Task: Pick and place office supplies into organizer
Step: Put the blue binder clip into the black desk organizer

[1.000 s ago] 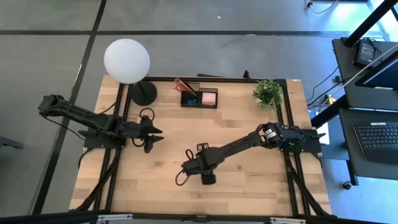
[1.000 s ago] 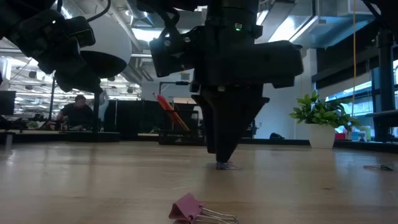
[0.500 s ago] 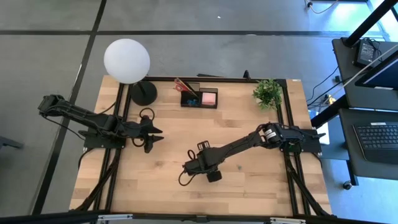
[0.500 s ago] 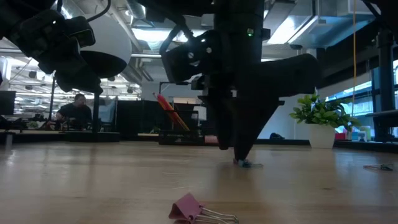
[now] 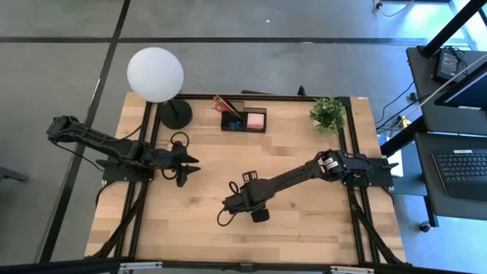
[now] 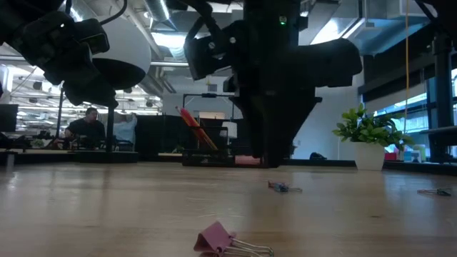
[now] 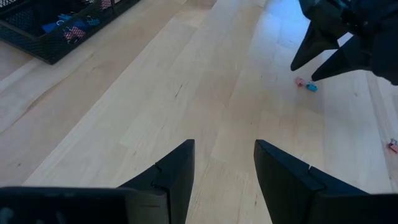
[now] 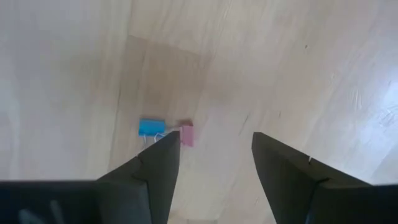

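blue clip (image 8: 152, 127) lies flat beside pink clip (image 8: 186, 134); right gripper (image 8: 214, 163) above, jaws apart.

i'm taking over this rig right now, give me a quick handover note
Right gripper: open, empty, raised above the table centre, over a blue clip and a small pink clip lying together on the wood.
Left gripper: open, empty, waiting at the table's left side.
Organizer: at the back edge, already holding red-handled scissors, a pink sticky pad and some blue items.
Left to do: the blue and pink pair, a larger pink binder clip near the front edge, and another small clip toward the right.
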